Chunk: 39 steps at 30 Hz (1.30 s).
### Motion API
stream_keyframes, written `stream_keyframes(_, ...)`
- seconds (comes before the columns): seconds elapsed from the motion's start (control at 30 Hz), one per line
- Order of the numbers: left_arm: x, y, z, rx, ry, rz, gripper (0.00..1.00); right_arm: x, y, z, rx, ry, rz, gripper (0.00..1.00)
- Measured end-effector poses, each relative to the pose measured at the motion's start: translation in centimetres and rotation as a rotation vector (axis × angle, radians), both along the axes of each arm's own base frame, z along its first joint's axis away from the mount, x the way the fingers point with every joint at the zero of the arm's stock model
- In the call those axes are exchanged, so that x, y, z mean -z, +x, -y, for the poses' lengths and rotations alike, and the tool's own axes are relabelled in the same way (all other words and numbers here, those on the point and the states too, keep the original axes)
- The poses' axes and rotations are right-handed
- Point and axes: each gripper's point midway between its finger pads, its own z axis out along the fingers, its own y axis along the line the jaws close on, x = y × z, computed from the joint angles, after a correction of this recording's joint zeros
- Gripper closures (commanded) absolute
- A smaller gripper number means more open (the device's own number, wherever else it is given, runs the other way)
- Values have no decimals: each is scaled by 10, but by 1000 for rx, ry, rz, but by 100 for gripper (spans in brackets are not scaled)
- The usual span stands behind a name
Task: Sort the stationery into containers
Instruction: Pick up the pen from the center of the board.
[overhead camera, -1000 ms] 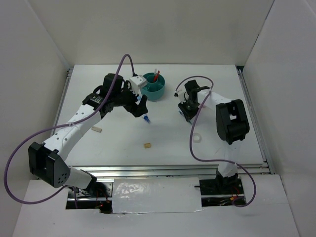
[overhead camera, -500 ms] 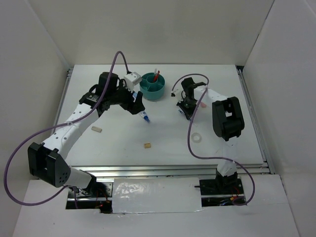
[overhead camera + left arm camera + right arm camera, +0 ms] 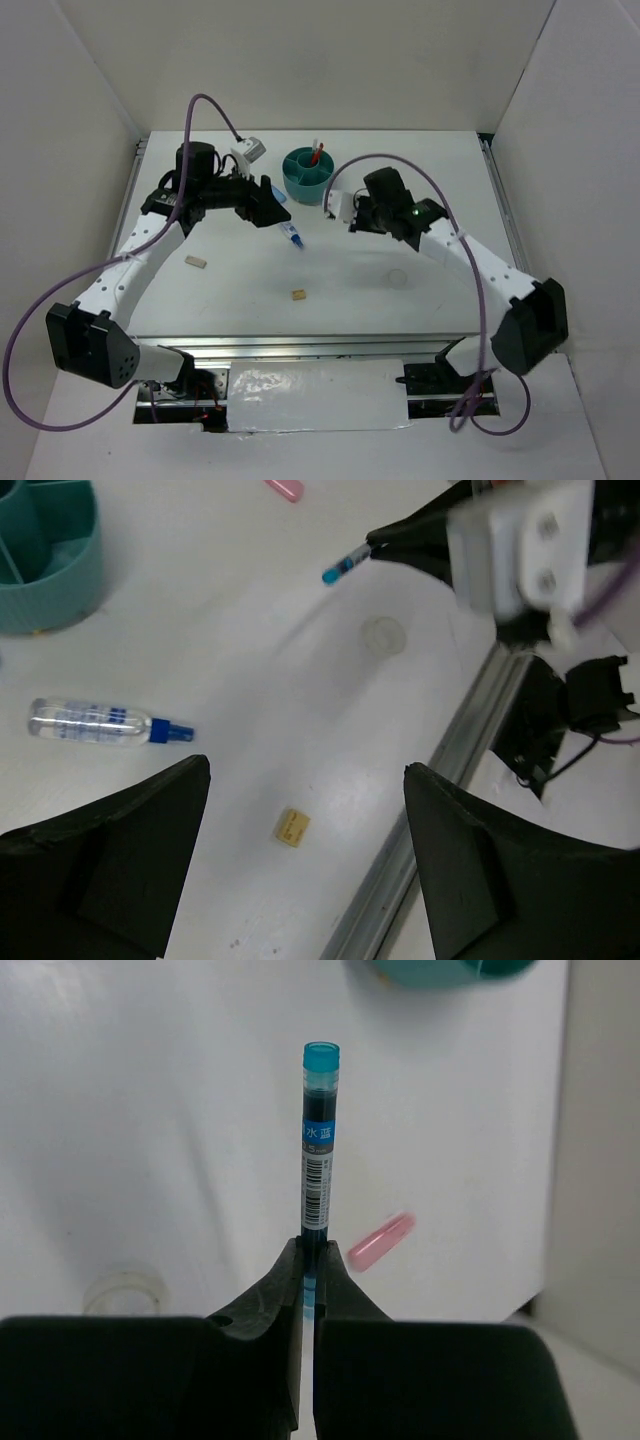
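My right gripper [image 3: 310, 1250] is shut on a blue-capped pen [image 3: 320, 1140], which sticks straight out past the fingertips, clear of the table. In the left wrist view this pen [image 3: 345, 565] hangs in the air near the teal organiser [image 3: 308, 172]. The organiser holds a red item and a white one in its central cup. My left gripper [image 3: 272, 207] stands open and empty just left of the organiser. A small clear spray bottle with a blue nozzle [image 3: 293, 236] lies on the table below it. A pink eraser [image 3: 381, 1240], a clear tape ring [image 3: 398, 277] and two tan blocks [image 3: 298, 295] [image 3: 195, 262] also lie on the table.
White walls enclose the table on three sides. A metal rail [image 3: 450, 750] runs along the near edge. Purple cables loop above both arms.
The right gripper shut on the pen, lifted it and swung left toward the organiser. The left gripper drew back a little to the left, still open.
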Motion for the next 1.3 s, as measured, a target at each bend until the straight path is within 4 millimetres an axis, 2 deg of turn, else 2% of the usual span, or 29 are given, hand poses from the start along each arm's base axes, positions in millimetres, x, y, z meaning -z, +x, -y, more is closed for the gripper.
stream_keyframes(0.1,-9,-9,8,65,-23,-18,9,-12,-30,-23,-182,-44,133,100)
stream_keyframes(0.27,-12,-29,25,186,-16,-49,9,0,-61,-39,-380,-139,290,100)
stream_keyframes(0.43,7,-67,56,357,51,-100,9,7,-82,-50,-503,-180,478,100)
stream_keyframes(0.57,24,-90,70,415,102,-141,9,-15,-93,-69,-555,-144,627,100)
stream_keyframes(0.73,36,-86,70,381,148,-152,10,-48,-110,-87,-582,-88,779,100)
stream_keyframes(0.83,43,-83,71,372,165,-166,11,-55,-121,-94,-600,-71,818,100)
stream_keyframes(0.93,47,-84,73,376,175,-175,14,-53,-129,-98,-615,-71,830,100)
stream_keyframes(1.03,49,-87,77,384,182,-176,27,-51,-132,-99,-619,-80,831,100)
stream_keyframes(1.13,52,-90,80,396,189,-178,54,-51,-132,-99,-616,-90,835,100)
stream_keyframes(1.23,54,-92,83,410,188,-189,73,-48,-131,-96,-608,-111,842,100)
stream_keyframes(1.27,54,-94,84,416,188,-192,88,-46,-130,-95,-607,-118,844,100)
stream_keyframes(1.3,56,-94,84,416,195,-194,96,-45,-130,-94,-607,-127,846,100)
